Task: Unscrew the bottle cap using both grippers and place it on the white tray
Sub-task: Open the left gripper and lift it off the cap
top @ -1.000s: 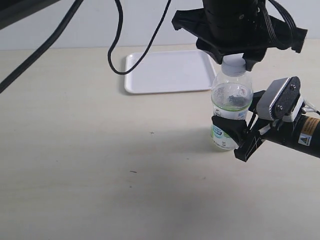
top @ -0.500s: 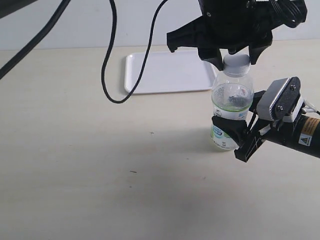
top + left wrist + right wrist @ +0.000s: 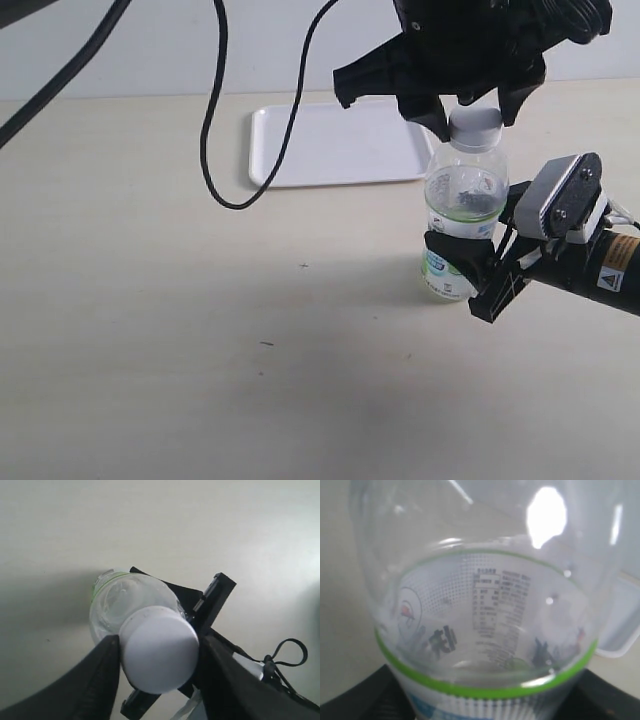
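The clear bottle (image 3: 462, 195) with a white, green and blue label stands upright on the table, in front of the tray's right corner. Its white bottle cap (image 3: 475, 122) sits on the neck. My bulky left gripper (image 3: 473, 120) comes down from above, open around the cap. In the left wrist view its black fingers (image 3: 102, 677) stand open on both sides of the cap (image 3: 159, 652). My right gripper (image 3: 462, 268), with the grey-white block, is shut on the lower bottle. The bottle (image 3: 485, 605) fills the right wrist view, with black fingers (image 3: 365, 697) at its sides. The white tray (image 3: 330, 150) lies behind the bottle.
A black cable (image 3: 215, 150) hangs from the left arm in a loop down to the table, left of the tray. The right arm's body (image 3: 600, 265) stretches to the right edge. The beige tabletop (image 3: 200, 320) spreads to the left and front.
The left gripper has turned about the cap, so more of the cap shows. Its cable loop has swung left. The bottle and right gripper have stayed put.
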Motion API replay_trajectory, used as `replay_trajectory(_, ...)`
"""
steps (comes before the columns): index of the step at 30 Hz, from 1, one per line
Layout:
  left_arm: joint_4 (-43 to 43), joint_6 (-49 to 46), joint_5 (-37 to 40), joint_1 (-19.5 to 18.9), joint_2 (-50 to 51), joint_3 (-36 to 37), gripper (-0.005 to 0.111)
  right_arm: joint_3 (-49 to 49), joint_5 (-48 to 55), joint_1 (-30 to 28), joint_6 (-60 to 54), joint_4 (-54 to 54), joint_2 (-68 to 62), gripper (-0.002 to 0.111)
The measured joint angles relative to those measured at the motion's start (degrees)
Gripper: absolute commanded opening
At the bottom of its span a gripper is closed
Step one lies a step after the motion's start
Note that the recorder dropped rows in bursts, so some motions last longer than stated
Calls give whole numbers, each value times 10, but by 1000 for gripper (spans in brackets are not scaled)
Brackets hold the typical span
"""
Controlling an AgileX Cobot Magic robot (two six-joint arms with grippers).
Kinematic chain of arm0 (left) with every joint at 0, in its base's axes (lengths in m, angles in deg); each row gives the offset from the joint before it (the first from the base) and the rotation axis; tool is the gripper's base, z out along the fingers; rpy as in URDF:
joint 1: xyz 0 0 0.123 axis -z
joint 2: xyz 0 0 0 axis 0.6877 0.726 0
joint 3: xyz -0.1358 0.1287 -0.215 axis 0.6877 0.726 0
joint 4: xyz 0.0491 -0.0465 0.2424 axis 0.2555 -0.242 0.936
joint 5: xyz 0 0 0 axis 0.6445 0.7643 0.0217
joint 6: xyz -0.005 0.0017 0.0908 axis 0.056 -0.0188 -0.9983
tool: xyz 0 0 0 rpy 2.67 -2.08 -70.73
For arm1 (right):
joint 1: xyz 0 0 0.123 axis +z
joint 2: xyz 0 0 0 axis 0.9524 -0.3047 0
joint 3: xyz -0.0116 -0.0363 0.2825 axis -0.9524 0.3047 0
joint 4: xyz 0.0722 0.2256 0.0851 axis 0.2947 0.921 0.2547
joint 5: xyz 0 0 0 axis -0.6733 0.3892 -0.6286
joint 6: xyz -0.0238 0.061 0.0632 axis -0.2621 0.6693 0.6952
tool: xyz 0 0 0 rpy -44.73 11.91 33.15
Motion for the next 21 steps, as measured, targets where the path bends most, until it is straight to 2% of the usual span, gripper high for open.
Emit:
replay_trajectory(2, -4, -8, -1, -1, 0, 0, 45, 0, 0, 0, 1, 1, 0, 0)
replay_trajectory(4, -4, -26, -1, -1, 0, 0, 75, 0, 0, 0, 1, 1, 0, 0)
replay_trajectory(5, -9, -46, -2, -1, 0, 0, 86, 0, 0, 0, 1, 1, 0, 0)
replay_trajectory(6, -12, -64, -2, -1, 0, 0, 91, 0, 0, 0, 1, 1, 0, 0)
replay_trajectory(12, -18, -237, -3, -1, -4, -8, 75, 0, 0, 0, 7, 0, 0, 0)
replay_trajectory(15, -16, -302, -3, -4, -12, -24, 75, 0, 0, 0, 10, -6, 0, 0)
replay_trajectory(21, -14, -350, -3, -18, -28, -40, 76, 0, -2, 0, -15, -21, 0, 0)
